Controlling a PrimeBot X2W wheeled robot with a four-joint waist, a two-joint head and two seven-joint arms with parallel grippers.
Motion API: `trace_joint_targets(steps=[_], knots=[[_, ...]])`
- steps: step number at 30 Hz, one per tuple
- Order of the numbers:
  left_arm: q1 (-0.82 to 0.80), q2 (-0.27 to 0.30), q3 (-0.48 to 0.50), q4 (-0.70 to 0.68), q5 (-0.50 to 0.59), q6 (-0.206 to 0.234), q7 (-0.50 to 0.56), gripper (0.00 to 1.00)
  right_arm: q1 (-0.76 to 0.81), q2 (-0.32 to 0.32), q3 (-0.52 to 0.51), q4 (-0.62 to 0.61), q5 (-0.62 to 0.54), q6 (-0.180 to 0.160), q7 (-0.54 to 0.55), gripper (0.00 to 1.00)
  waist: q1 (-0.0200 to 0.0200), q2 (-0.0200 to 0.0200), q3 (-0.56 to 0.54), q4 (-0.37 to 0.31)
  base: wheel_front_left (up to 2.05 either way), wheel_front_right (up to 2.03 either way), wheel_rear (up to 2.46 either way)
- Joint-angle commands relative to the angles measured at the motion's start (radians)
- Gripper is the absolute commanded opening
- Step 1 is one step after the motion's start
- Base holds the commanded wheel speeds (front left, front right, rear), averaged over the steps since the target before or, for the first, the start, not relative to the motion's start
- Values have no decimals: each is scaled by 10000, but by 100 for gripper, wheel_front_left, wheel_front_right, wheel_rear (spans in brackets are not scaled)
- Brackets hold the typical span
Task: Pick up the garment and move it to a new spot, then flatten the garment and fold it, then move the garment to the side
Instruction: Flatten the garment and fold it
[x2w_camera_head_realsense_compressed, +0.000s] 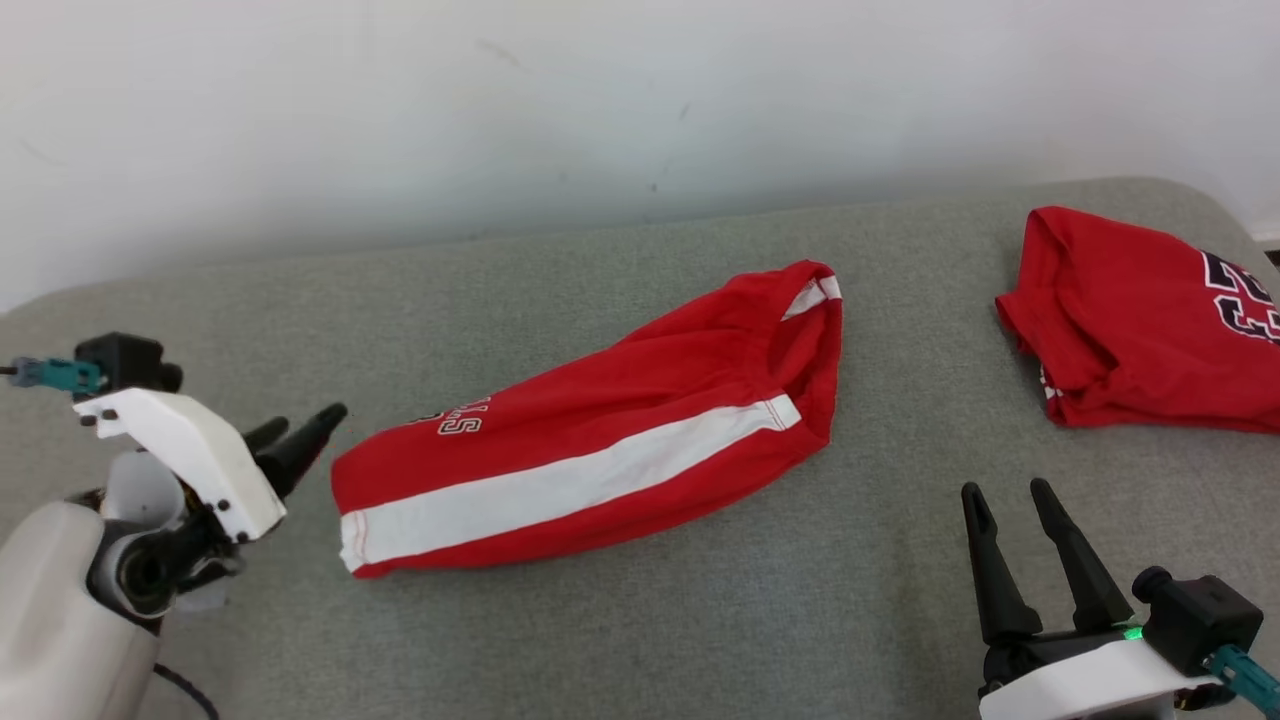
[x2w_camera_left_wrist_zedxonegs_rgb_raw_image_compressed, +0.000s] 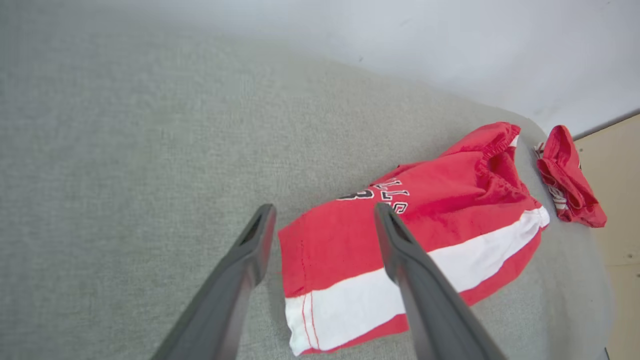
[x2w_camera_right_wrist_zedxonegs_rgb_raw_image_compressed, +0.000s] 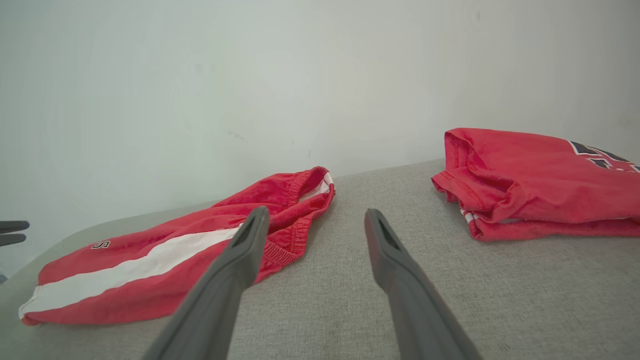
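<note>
Grippers first: my right gripper (x2w_camera_head_realsense_compressed: 1007, 495) and my left gripper (x2w_camera_head_realsense_compressed: 305, 425) are both spread wide and hold nothing. The left one sits just beside the leg end of the red shorts (x2w_camera_head_realsense_compressed: 600, 440), which lie in the middle of the grey table (x2w_camera_head_realsense_compressed: 700, 620). I think another fold is next, so I should pinch both layers there and lift slowly. Farther right lies a red shirt (x2w_camera_head_realsense_compressed: 1130, 320).

Shorts (x2w_camera_head_realsense_compressed: 600, 430) were red with a white side stripe and pale lettering, jersey (x2w_camera_head_realsense_compressed: 1120, 320) right of them was red, tabletop (x2w_camera_head_realsense_compressed: 700, 620) was grey.
</note>
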Motion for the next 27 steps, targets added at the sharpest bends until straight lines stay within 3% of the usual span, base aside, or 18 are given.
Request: trace_joint_targets(steps=[1,7,10,13,22,27], knots=[[105,217,-161,-388,263,-6,-590,100,192,-45,-27,18,-10,1,-22,100,-1,0,-281,198,0,0,0],[1059,849,-661,-1924,1012,1,-3820,100,655,-65,-112,26,67,1,-78,100,-1,0,-887,638,0,0,0],[1585,754,-546,-2491,1491,43,-5458,100,833,-142,-108,-69,68,1,-77,100,-1,0,-985,816,0,0,0],[2207,579,-483,-3034,1834,376,-6437,100,908,-201,-92,-201,42,1,-100,100,-1,0,-1053,957,0,0,0],[3935,181,-236,-4563,2980,2175,-7164,100,1109,-309,-142,-556,-122,3,-302,100,-1,0,-1228,1148,0,0,0],[4570,5,-45,-4927,3404,2662,-7232,100,1198,-280,-284,-670,-282,3,-445,100,-1,0,-1250,1184,0,0,0]])
